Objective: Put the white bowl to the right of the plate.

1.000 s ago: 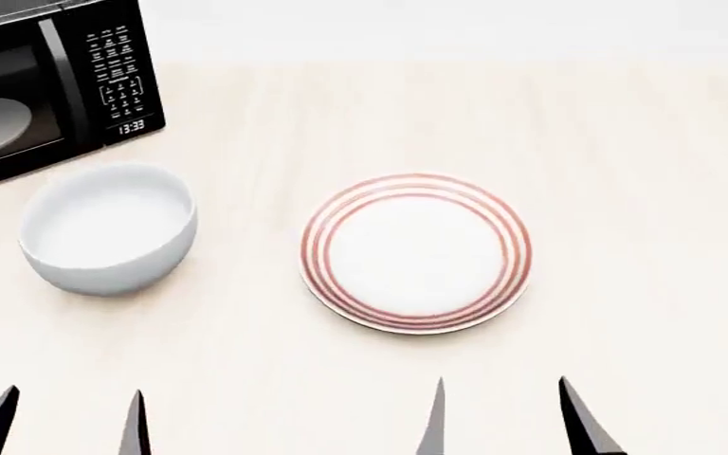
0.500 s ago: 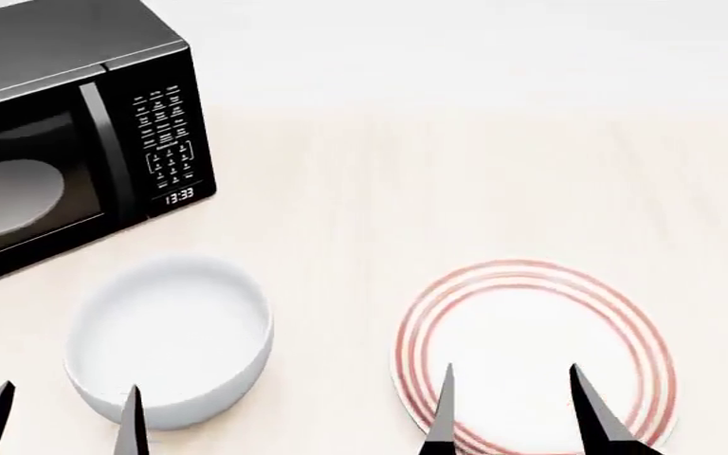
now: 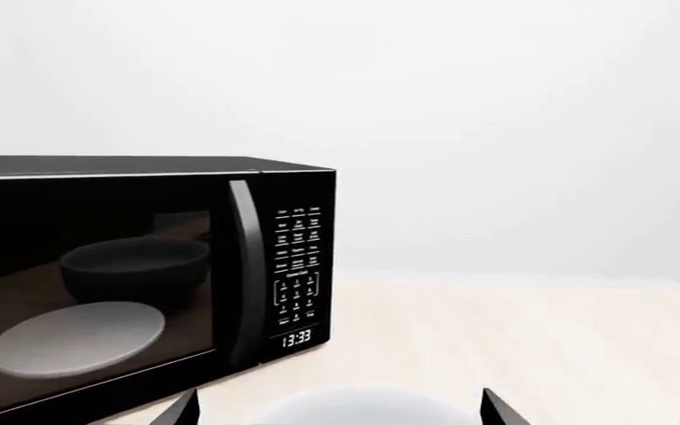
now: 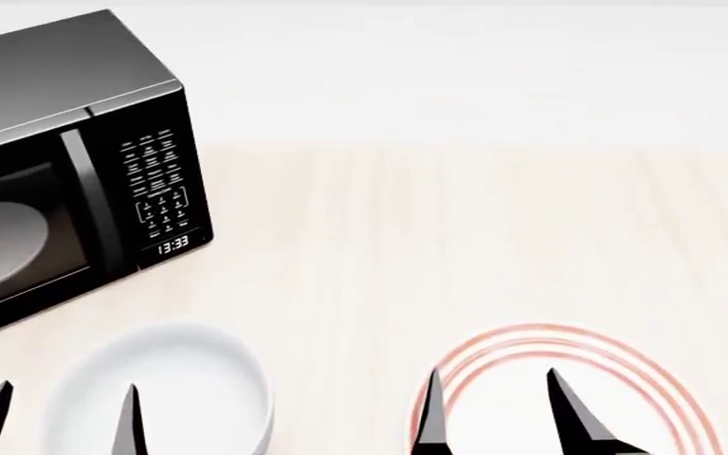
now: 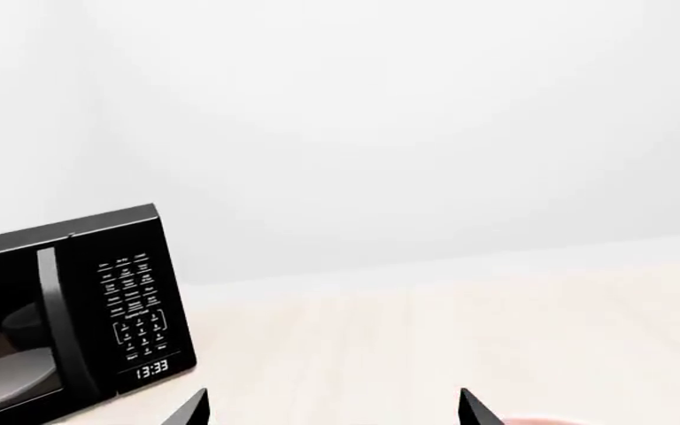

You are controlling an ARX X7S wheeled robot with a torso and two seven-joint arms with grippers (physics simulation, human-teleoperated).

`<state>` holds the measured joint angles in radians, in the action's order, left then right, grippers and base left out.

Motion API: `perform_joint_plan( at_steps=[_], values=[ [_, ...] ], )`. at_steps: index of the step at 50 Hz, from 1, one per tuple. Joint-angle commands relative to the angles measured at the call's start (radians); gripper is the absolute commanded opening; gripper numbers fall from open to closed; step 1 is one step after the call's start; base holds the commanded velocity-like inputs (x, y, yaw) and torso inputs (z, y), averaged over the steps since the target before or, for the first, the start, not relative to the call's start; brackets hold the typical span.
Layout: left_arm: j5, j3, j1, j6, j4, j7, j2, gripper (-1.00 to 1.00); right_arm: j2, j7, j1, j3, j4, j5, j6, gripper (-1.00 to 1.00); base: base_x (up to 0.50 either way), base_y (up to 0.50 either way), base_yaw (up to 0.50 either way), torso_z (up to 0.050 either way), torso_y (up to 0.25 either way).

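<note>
White bowl (image 4: 162, 398) sits on the light wood table (image 4: 465, 246) at the lower left of the head view, in front of the black microwave (image 4: 67, 161) and left of the plate (image 4: 567, 393), with bare table between the two; its near rim is cut by the frame edge. Plate likewise cut off: only the far arc of its red rings shows. Left gripper (image 4: 58, 422) has its two dark finger tips spread apart, holding nothing, one tip overlapping the bowl in the picture and the other just outside its left rim; contact cannot be told. Right gripper (image 4: 497, 412) also has its tips spread and holds nothing, both overlapping the plate's left part in the picture. Left wrist view shows a dim greyish dish (image 3: 78, 336) and a dark bowl shape behind the microwave (image 3: 139, 283) door glass, and the clock reading 13:33. There the white bowl (image 3: 358, 409) is only a pale sliver of rim between the left gripper (image 3: 337, 409) tips. Right wrist view shows the microwave (image 5: 74, 310) side-on against a blank white wall, the right gripper (image 5: 334, 407) tips just peeking in, and a faint pale edge at the frame corner, too small to identify
</note>
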<state>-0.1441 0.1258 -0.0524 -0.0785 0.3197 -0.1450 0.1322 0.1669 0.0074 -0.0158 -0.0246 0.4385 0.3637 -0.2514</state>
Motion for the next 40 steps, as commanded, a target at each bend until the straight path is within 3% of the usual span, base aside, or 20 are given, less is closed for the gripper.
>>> perform_joint_plan(
  at_steps=[1,10,16,25,31,35,40],
  values=[
    [-0.011,0.005,0.002,0.008,-0.007,-0.012,0.010,1.00,0.005,0.005,0.003,-0.009,-0.012,0.003,0.008,1.00,0.50,-0.32,0.00,0.000,0.000],
    [-0.017,0.011,0.001,0.014,-0.008,-0.020,0.017,1.00,0.012,0.021,0.007,-0.030,-0.025,-0.007,0.006,1.00,0.47,-0.22,0.00,0.000,0.000],
    [-0.017,0.018,0.003,0.012,-0.010,-0.026,0.021,1.00,0.022,0.018,0.001,-0.039,-0.022,-0.013,0.026,1.00,0.00,-0.01,0.00,0.000,0.000],
    [-0.026,0.022,0.003,0.006,0.004,-0.034,0.029,1.00,0.028,0.035,0.001,-0.041,-0.026,-0.001,0.042,1.00,0.00,-0.50,0.00,0.000,0.000],
    [-0.031,0.023,0.003,0.008,0.004,-0.039,0.034,1.00,0.030,0.064,0.004,-0.053,-0.032,-0.025,0.046,1.00,0.00,-0.04,0.00,0.000,0.000],
    [-0.034,0.023,0.004,0.015,-0.004,-0.040,0.037,1.00,0.032,0.089,0.015,-0.057,-0.024,-0.012,-0.002,1.00,0.00,0.00,0.00,0.000,0.000],
    [-0.062,-0.014,0.011,0.043,-0.052,-0.041,0.046,1.00,0.048,0.199,0.035,-0.041,0.114,0.007,-0.177,1.00,0.00,0.00,0.00,0.000,0.000]
  ],
)
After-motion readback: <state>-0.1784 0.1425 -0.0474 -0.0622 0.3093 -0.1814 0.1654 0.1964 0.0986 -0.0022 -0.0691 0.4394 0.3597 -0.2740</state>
